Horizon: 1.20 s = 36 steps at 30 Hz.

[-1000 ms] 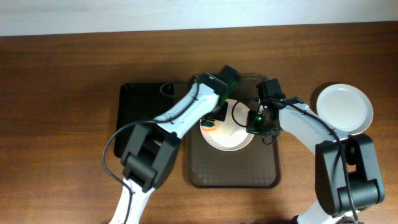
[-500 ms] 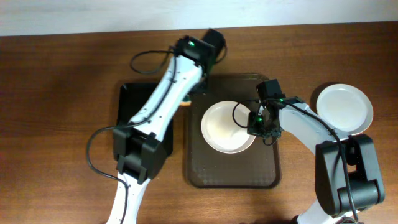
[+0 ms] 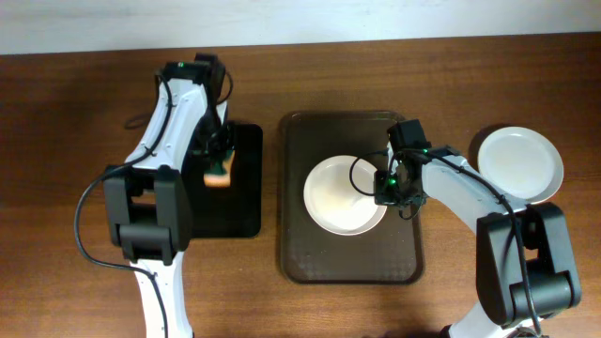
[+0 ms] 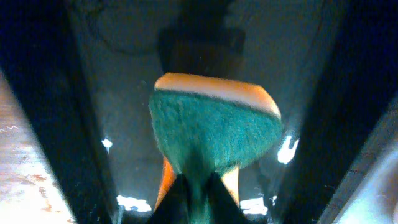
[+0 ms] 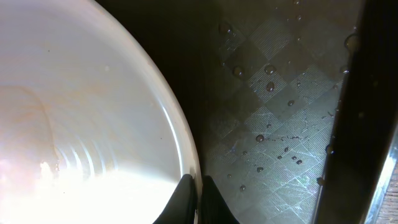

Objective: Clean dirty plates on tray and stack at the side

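Observation:
A white plate (image 3: 340, 194) lies on the brown tray (image 3: 349, 258); a faint smear shows on it. My right gripper (image 3: 385, 188) is shut on that plate's right rim; the right wrist view shows the fingertips (image 5: 196, 193) pinching the rim of the plate (image 5: 74, 124) above the wet tray floor (image 5: 280, 124). Another white plate (image 3: 521, 164) lies on the table to the right of the tray. My left gripper (image 3: 218, 167) is shut on a green and orange sponge (image 3: 219, 176) over the black tray (image 3: 235, 211); the sponge (image 4: 214, 127) shows in the middle of the left wrist view.
The black tray lies left of the brown tray on the wooden table (image 3: 75, 141). Water drops dot the brown tray floor near its right rim (image 5: 360, 124). A pale wall strip (image 3: 300, 19) runs along the far edge.
My left arm has swung left from the plate on the brown tray to over the black tray, carrying the sponge. A faint smear remains on the plate. The right gripper has not moved.

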Available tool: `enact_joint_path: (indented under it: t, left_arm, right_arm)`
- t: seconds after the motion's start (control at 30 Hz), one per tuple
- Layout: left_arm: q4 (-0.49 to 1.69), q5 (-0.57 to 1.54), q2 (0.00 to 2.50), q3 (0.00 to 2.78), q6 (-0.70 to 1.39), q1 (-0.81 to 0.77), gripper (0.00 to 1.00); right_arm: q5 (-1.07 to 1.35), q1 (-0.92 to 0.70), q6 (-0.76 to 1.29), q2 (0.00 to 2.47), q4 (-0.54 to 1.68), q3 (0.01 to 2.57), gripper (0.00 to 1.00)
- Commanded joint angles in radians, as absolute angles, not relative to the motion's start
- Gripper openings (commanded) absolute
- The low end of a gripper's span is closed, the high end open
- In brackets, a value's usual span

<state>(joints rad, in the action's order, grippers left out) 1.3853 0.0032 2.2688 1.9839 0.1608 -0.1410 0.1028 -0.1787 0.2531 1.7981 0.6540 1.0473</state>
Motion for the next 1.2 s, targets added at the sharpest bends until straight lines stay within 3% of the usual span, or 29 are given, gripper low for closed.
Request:
enact_joint_path:
  t: [0.0,0.07,0.17,0.2,0.23,0.27,0.3,0.47,0.67,1.03,1.17]
  left_arm:
    - [1.379,0.049,2.236,1.933,0.14,-0.108,0.31]
    - [1.38,0.045,2.196,1.933,0.139,-0.107,0.45]
    - [1.404,0.045,2.014,1.933,0.118,-0.052,0.61]
    - [1.405,0.046,1.98,1.933,0.118,-0.037,0.65]
    - [1.407,0.058,1.896,1.933,0.118,0.01,0.86]
    - [1.408,0.069,1.847,1.933,0.118,0.042,1.0]
    - [1.41,0.091,1.783,1.933,0.118,0.091,1.0]
    - [1.449,0.109,1.549,1.933,0.118,0.335,1.0]
    - [1.45,0.109,1.51,1.932,0.118,0.387,1.0]
    - [1.452,0.109,1.51,1.932,0.118,0.387,1.0]
    - [1.452,0.109,1.51,1.932,0.118,0.387,1.0]
  right_arm:
    - [0.049,-0.175,0.232,1.828,0.668,1.019,0.05]
    - [0.049,-0.175,0.232,1.828,0.666,1.019,0.09]
    - [0.049,-0.175,0.23,1.828,0.657,1.019,0.38]
    - [0.054,-0.175,0.219,1.828,0.652,1.019,0.34]
    - [0.06,-0.177,0.213,1.828,0.638,1.019,0.19]
    - [0.06,-0.177,0.213,1.828,0.632,1.019,0.14]
    - [0.06,-0.177,0.213,1.828,0.63,1.019,0.04]
    - [0.11,-0.19,0.134,1.763,0.728,1.14,0.04]
    - [0.21,-0.307,0.154,1.741,0.894,1.475,0.04]
    - [0.066,-0.7,0.199,1.888,0.392,1.517,0.04]
    - [0.067,-0.754,0.048,1.997,0.231,1.517,0.04]
